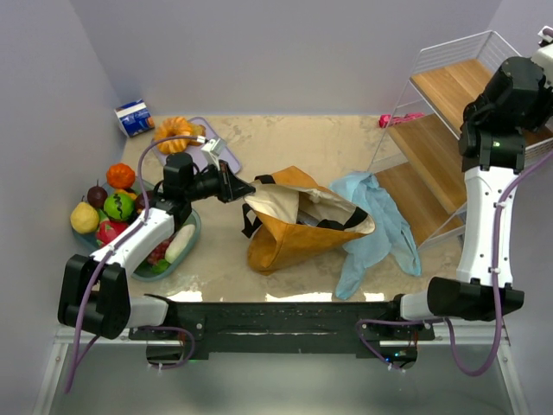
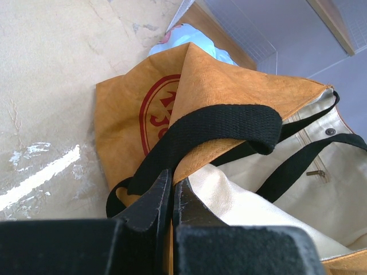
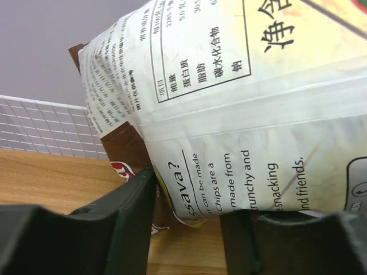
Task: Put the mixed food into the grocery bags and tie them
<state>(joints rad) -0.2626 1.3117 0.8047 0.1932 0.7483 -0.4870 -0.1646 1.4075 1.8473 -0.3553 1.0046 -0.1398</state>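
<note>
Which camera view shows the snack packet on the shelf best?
The right wrist view: the snack packet fills the picture between the right pincer's fingers, its print legible. It is not visible in the top view, nor in the left wrist view, which shows the tote.

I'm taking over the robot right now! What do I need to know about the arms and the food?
Left gripper: shut on the mustard-tan tote at its rim, beside a black handle.
Right gripper: jaws either side of a cassava chips packet on the wooden shelf; a firm grip is not clear.
Things: the light-blue plastic bag lies right of the tote. The orange, small watermelon, pear and plum are clustered at the teal tub.
Done: no food seen in either bag; nothing tied.
Left: bag the packet and fruit, then tie both bags.
</note>
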